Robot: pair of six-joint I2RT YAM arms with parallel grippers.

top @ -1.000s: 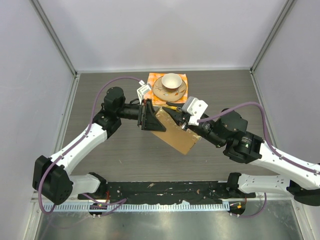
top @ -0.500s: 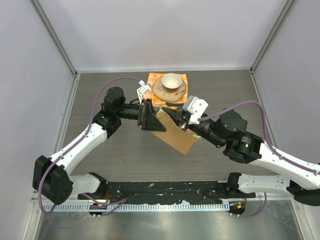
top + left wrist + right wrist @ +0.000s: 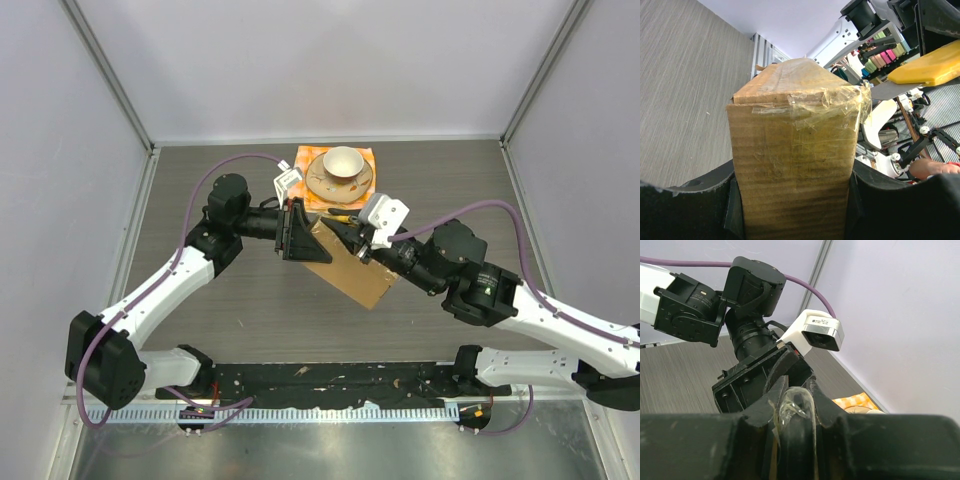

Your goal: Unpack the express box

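Grey wood-grain worktop (image 3: 250, 300), boxed by pale walls (image 3: 300, 70) on three sides, has the express box (image 3: 350, 270) held in the air above it near its centre, diagonally.

1. Left of the box: the left pincer (image 3: 302, 232) is clamped across the box's left end. Only the left wrist view confirms this: dark fingers (image 3: 732, 210) press both side faces of the corrugated brown cardboard. It also shows clear tape (image 3: 840, 107), wrinkled and glossy, running across the end flap and over the right corner. The box's underside is clear of the worktop.

2. Over the box's far left corner: the right pincer (image 3: 345, 228) meets the box from the right. The overhead view shows its jaws on a yellow-handled knife. The right wrist view shows them drawn nearly together on the knife, with the left arm's black wrist and white camera housing (image 3: 820, 335) directly opposite.

3. Beyond the box's far edge: an orange checkered cloth (image 3: 305, 158) bears a round saucer (image 3: 325, 185) and a cup (image 3: 342, 161), lower than the box and not touching it.

4. Room: a broad stretch of worktop lies between the box and the left wall, and more on the box's near side. The right arm (image 3: 480, 290) fills the space to the box's right.
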